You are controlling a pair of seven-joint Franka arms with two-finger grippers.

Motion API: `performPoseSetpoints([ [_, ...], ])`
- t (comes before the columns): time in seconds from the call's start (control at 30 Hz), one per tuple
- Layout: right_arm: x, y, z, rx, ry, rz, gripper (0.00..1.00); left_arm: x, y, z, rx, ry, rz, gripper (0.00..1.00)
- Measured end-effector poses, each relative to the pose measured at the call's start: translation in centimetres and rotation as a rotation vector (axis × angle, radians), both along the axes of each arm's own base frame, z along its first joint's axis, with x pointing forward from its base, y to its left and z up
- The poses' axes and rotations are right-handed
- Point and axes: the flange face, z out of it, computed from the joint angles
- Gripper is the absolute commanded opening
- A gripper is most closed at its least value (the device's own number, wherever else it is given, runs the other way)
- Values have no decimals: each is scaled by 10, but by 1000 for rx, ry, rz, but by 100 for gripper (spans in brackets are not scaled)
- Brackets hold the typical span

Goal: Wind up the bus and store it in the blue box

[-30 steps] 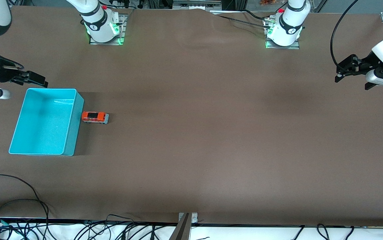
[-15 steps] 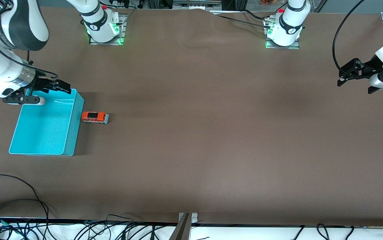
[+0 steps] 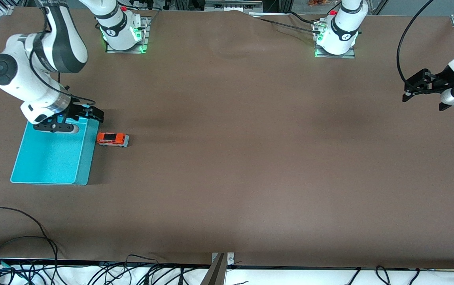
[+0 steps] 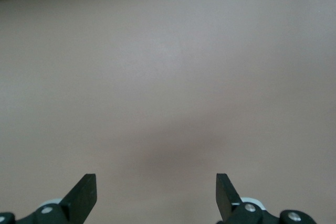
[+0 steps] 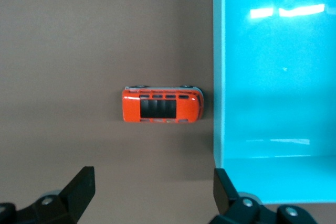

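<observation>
The bus [image 3: 112, 139], orange on top with a dark roof panel, stands on the table right beside the blue box's long wall. It also shows in the right wrist view [image 5: 161, 105]. The blue box [image 3: 86, 158] is empty and lies at the right arm's end of the table; the right wrist view shows its wall and floor [image 5: 273, 77]. My right gripper [image 3: 89, 114] [image 5: 152, 187] is open and empty, up over the box's corner close to the bus. My left gripper [image 3: 417, 88] is open and empty over bare table at the left arm's end [image 4: 156, 192].
The brown table cover [image 3: 250, 158] has a slight wrinkle near the arm bases. Cables [image 3: 33, 237] hang along the table edge nearest the front camera. A metal bracket [image 3: 219, 269] sits at the middle of that edge.
My right arm has swung in from the table's end, across the box, toward the bus. My left gripper has shifted a little. The bus and box have not moved.
</observation>
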Motion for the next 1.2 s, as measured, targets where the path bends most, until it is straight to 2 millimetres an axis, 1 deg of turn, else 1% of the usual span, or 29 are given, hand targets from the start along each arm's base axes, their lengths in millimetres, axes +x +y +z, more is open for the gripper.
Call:
performPoseSetpoints([
  [0.13, 5, 6, -15, -2, -6, -9, 100, 0, -1, 6, 0, -10, -3, 100],
  [0.33, 10, 7, -35, -5, -13, -31, 100, 0, -7, 12, -1, -20, -11, 100],
  [0.6, 16, 12, -64, -13, -15, -160, 100, -2, -8, 14, -1, -16, -13, 100],
  [0.8, 17, 17, -77, -21, -11, -304, 100, -5, -9, 11, 0, 18, -14, 100],
  [0.93, 17, 21, -83, -25, -9, -397, 100, -9, -10, 11, 1, 43, -16, 100],
  [1.03, 18, 26, -86, -27, -11, -465, 100, -11, -9, 19, 1, 50, -14, 100],
  [1.2, 19, 29, -92, -28, -20, -573, 100, -17, -5, 37, 1, 43, -6, 100],
])
